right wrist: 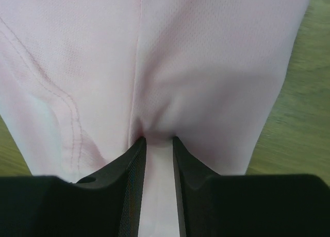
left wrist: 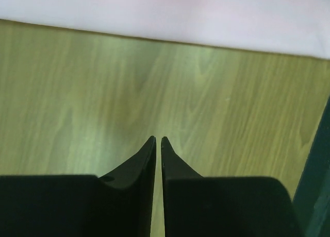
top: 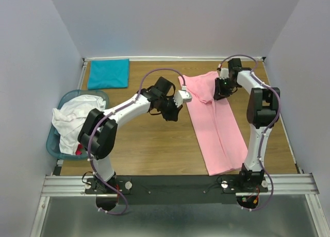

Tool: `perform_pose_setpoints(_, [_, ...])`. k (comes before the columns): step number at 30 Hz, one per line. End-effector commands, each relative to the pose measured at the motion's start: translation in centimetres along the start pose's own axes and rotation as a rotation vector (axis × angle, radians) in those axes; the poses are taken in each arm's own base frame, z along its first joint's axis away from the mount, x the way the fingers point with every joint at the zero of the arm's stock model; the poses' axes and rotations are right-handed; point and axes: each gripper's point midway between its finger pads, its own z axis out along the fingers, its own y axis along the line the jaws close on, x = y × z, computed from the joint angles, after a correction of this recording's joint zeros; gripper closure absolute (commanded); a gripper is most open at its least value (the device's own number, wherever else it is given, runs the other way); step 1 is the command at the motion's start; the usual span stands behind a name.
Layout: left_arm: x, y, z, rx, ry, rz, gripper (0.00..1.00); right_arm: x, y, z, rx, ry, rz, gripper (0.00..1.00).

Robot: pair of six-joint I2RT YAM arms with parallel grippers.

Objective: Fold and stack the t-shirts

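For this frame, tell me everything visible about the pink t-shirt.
The pink t-shirt is light pink fine-knit cloth with stitched seams, apparently folded lengthwise into a long narrow strip. It lies flat on the wooden table, right of centre, slanting away from the near edge. At its far end the right gripper, part open, is at a puckered fold.

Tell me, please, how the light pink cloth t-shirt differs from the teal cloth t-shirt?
The light pink cloth t-shirt is a long strip; the teal cloth t-shirt is a compact rectangle. The right gripper is at the pink one; nothing touches the teal one. Both lie on the wooden table.
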Motion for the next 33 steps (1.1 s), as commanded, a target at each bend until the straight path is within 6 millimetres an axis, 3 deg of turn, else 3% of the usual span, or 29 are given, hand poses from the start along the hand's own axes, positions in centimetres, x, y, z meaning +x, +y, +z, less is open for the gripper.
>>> perform_pose_setpoints(1, [-3.9, 2.3, -0.2, -0.002, -0.156, -0.102, 0.82, 0.7, 0.9, 0.4, -0.015, 0.022, -0.016, 0.66])
perform_pose_setpoints(2, [-6.1, 2.8, -0.4, -0.010, -0.199, -0.107, 0.82, 0.7, 0.7, 0.4, -0.009, 0.023, -0.016, 0.66])
perform_pose_setpoints(4, [-6.8, 4.0, 1.4, -0.017, -0.189, -0.157, 0.83, 0.7, 0.6, 0.4, -0.001, 0.023, -0.017, 0.66])
perform_pose_setpoints(5, [-8.8, 4.3, 1.3, -0.005, -0.226, -0.175, 0.83, 0.7, 0.6, 0.4, 0.001, 0.024, -0.019, 0.66])
perform_pose_setpoints(8, [-10.9, 5.6, 3.0, 0.008, -0.290, -0.239, 0.83, 0.3, 0.4, 0.0, 0.016, 0.013, -0.014, 0.64])
perform_pose_setpoints(11, [-11.4, 5.8, 5.4, 0.041, -0.309, -0.308, 0.83, -0.6, 0.1, -1.5, 0.062, -0.024, -0.023, 0.59])
perform_pose_setpoints(18, [-8.0, 6.7, 10.8, 0.040, -0.248, -0.424, 0.85, -2.3, -0.1, -7.3, 0.117, -0.123, -0.056, 0.45])
perform_pose_setpoints(24, [-4.8, 9.2, 13.0, -0.014, -0.195, -0.499, 0.88, 0.1, 0.0, -8.2, 0.127, -0.066, -0.082, 0.45])
perform_pose_setpoints(27, [-2.7, 11.3, 12.5, -0.062, -0.163, -0.537, 0.90, 1.5, -0.1, -8.3, 0.131, -0.037, -0.106, 0.45])
perform_pose_setpoints(30, [-0.2, 15.6, 10.1, -0.149, -0.137, -0.563, 0.90, 3.7, 0.2, -7.8, 0.102, 0.014, -0.116, 0.45])
perform_pose_setpoints(33, [1.9, 18.3, 8.6, -0.210, -0.097, -0.575, 0.90, 4.7, 1.0, -7.5, 0.050, 0.033, -0.134, 0.45])
